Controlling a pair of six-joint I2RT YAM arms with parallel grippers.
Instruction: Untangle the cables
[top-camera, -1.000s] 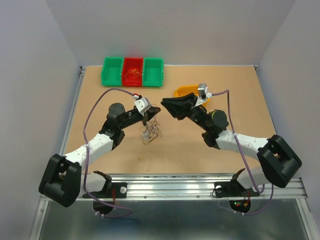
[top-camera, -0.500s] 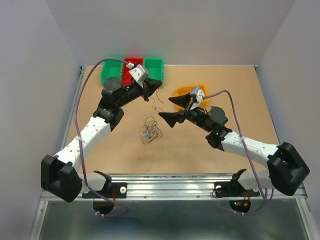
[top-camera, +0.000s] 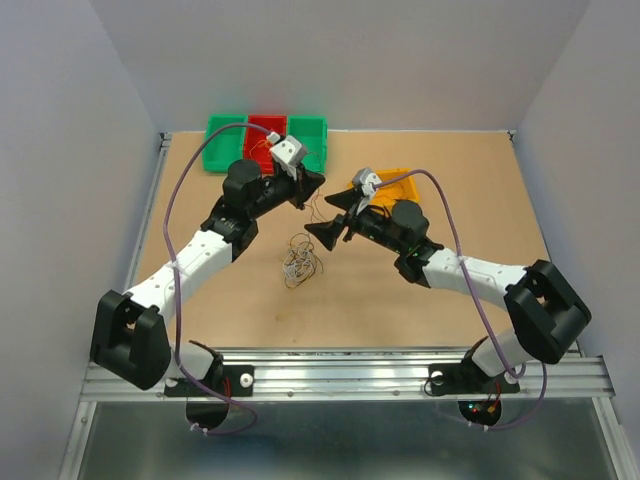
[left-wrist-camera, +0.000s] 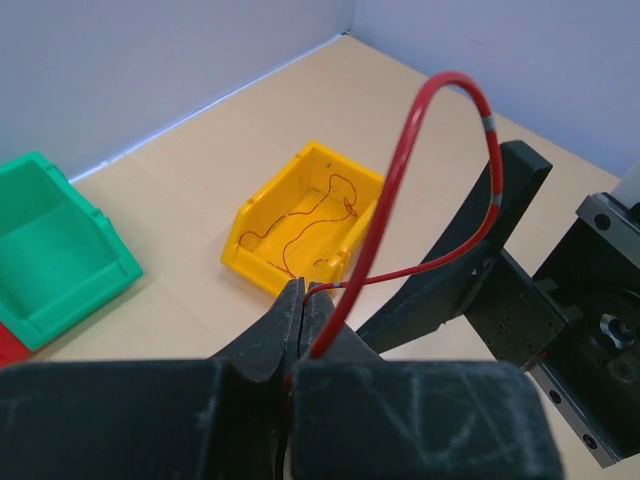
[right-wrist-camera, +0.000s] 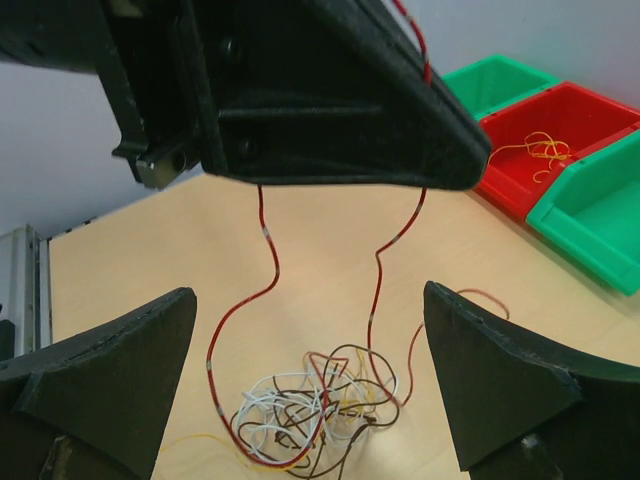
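Tan table (top-camera: 480, 190): cable tangle (top-camera: 300, 264) at centre; 3 bins (top-camera: 308, 132) along far edge; yellow bin (top-camera: 402, 177) nearer.

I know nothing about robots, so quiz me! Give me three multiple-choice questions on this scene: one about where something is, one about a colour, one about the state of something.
1. Where does the tangled pile of wires lie?
A. In the yellow bin
B. On the table, between the two arms
C. In the red bin

2. What colour is the wire pinched in the left gripper?
A. Red
B. Blue
C. Green

3. How does the right gripper stand?
A. Shut on a wire
B. Shut, holding nothing
C. Open, holding nothing

Answers:
1. B: the top view shows the pile on bare table, outside every bin.
2. A: the left wrist view shows a red loop rising from the closed fingers.
3. C: its own camera shows both fingers spread wide apart above the pile, with nothing held between them.
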